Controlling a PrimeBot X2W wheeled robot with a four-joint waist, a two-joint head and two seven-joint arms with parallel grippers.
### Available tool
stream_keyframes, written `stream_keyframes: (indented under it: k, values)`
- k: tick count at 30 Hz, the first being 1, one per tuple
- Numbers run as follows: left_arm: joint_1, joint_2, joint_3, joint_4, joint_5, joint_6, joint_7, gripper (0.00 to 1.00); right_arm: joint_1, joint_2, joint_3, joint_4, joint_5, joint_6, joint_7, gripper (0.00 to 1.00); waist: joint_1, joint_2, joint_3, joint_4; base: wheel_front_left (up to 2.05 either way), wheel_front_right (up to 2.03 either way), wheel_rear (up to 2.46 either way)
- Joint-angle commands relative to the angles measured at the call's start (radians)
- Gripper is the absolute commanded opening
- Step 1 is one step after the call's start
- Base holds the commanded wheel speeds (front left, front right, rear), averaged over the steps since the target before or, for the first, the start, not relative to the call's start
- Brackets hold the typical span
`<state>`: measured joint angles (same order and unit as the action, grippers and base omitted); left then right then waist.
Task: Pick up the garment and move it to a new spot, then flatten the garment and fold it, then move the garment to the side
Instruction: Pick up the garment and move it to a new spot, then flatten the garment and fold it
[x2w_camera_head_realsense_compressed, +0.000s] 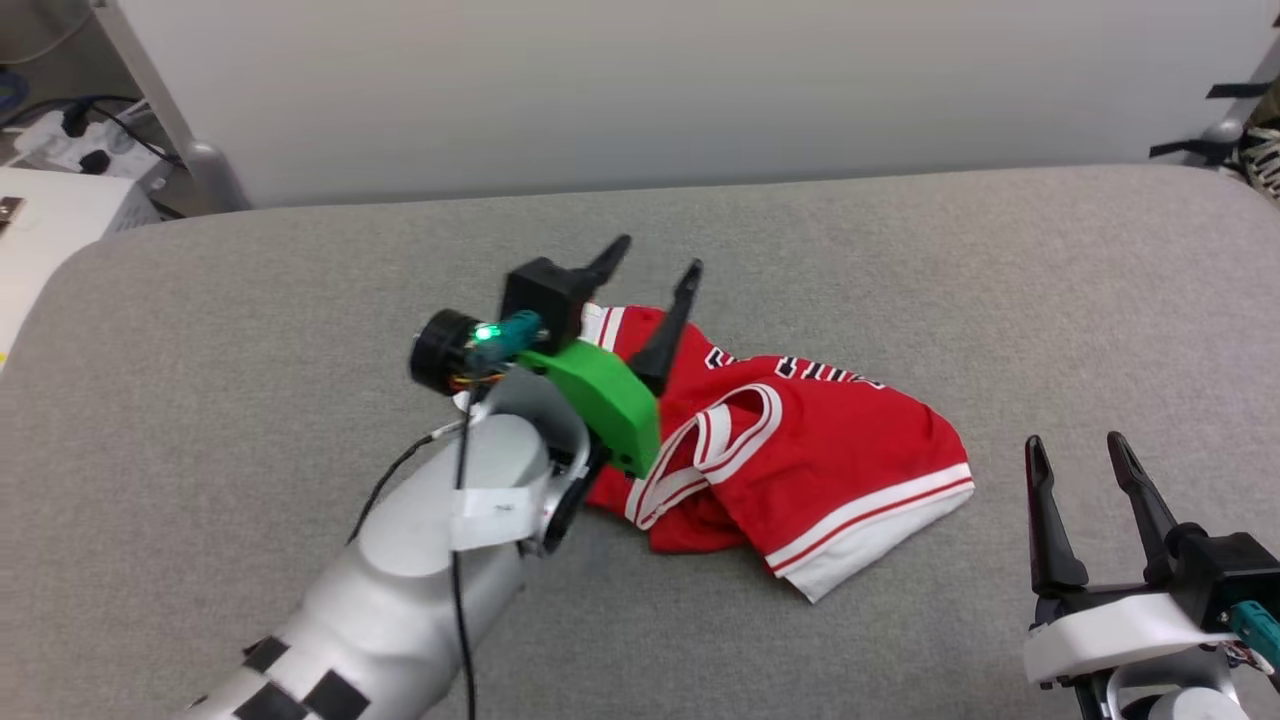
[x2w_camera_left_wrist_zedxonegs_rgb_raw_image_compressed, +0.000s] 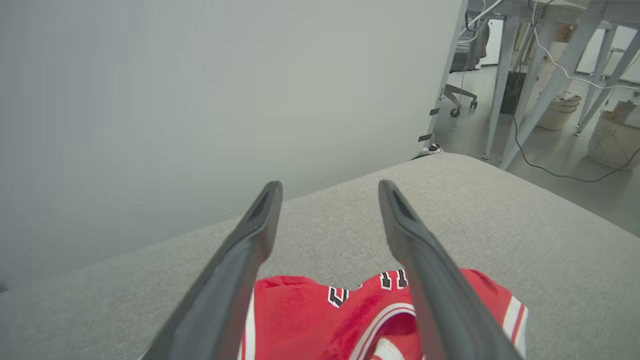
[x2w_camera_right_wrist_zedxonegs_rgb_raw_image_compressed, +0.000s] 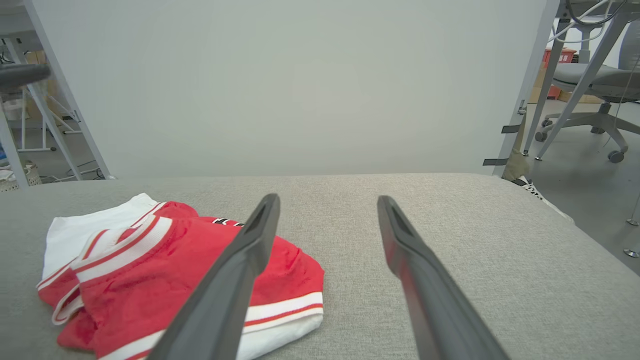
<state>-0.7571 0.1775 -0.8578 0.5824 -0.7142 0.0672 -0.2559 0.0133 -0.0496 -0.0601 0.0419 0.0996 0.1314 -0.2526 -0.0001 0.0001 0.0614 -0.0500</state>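
Observation:
The garment (x2w_camera_head_realsense_compressed: 820, 450), a red jersey T-shirt with white sleeves and striped trim, lies crumpled in a heap near the middle of the grey padded surface (x2w_camera_head_realsense_compressed: 250, 300). Black-and-white lettering peeks out at its far edge. My left gripper (x2w_camera_head_realsense_compressed: 655, 265) hovers over the heap's left end, open, with nothing between its fingers; the left wrist view has the garment (x2w_camera_left_wrist_zedxonegs_rgb_raw_image_compressed: 310, 320) just below those fingers. My right gripper (x2w_camera_head_realsense_compressed: 1080, 450) stands open at the lower right, clear of the cloth. From the right wrist view the garment (x2w_camera_right_wrist_zedxonegs_rgb_raw_image_compressed: 150, 270) lies to the left of that gripper (x2w_camera_right_wrist_zedxonegs_rgb_raw_image_compressed: 327, 205).
A pale wall panel (x2w_camera_head_realsense_compressed: 650, 90) rises behind the surface. Cables and a white box (x2w_camera_head_realsense_compressed: 50, 210) sit off the far left corner. Table legs, baskets (x2w_camera_left_wrist_zedxonegs_rgb_raw_image_compressed: 612, 137) and an office chair (x2w_camera_right_wrist_zedxonegs_rgb_raw_image_compressed: 590, 85) stand on the floor to the right.

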Motion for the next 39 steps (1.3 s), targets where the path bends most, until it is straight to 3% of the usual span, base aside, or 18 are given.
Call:
stream_keyframes:
  k: [1, 6, 12, 17, 22, 29, 35, 39]
  values:
    - [0.053, 0.029, 0.050, -0.038, 0.008, 0.005, -0.005, 1.00, 0.013, -0.001, -0.002, 0.000, -0.005, -0.001, -0.009, 1.00, 0.0001, -0.0001, -0.051, 0.051, 0.00, 0.00, 0.00]
    - [0.226, 0.122, 0.204, -0.213, 0.081, 0.007, -0.006, 1.00, 0.039, -0.001, -0.010, -0.007, -0.002, -0.001, -0.009, 1.00, 0.0001, -0.0001, -0.073, 0.083, 0.00, 0.00, 0.00]
    - [0.443, 0.154, 0.343, -0.352, 0.139, 0.011, -0.006, 1.00, 0.064, -0.001, -0.009, -0.009, 0.000, -0.001, -0.009, 1.00, 0.0001, -0.0001, -0.091, 0.099, 0.00, 0.00, 0.00]
    - [0.588, 0.123, 0.439, -0.434, 0.185, -0.011, -0.006, 1.00, 0.070, -0.001, -0.002, -0.006, 0.004, -0.001, -0.009, 1.00, 0.0001, -0.0001, -0.091, 0.099, 0.00, 0.00, 0.00]
    - [0.674, 0.057, 0.508, -0.477, 0.255, -0.050, -0.006, 1.00, 0.073, -0.001, 0.008, -0.002, 0.010, -0.001, -0.009, 1.00, 0.0001, -0.0001, -0.084, 0.097, 0.00, 0.00, 0.00]
    - [0.684, 0.005, 0.589, -0.481, 0.336, -0.116, -0.006, 1.00, 0.064, -0.001, 0.008, -0.001, 0.007, -0.001, -0.009, 1.00, 0.0001, -0.0001, -0.069, 0.090, 0.00, 0.00, 0.00]
    - [0.678, -0.030, 0.639, -0.477, 0.376, -0.148, -0.006, 1.00, 0.070, -0.001, 0.026, 0.024, -0.001, -0.001, -0.006, 1.00, 0.0001, -0.0001, -0.053, 0.088, 0.00, 0.00, 0.00]
    - [0.680, -0.052, 0.663, -0.471, 0.397, -0.165, -0.006, 1.00, 0.055, -0.042, 0.058, 0.043, 0.026, -0.001, 0.134, 1.00, 0.0001, -0.0001, -0.034, 0.092, 0.00, 0.00, 0.00]
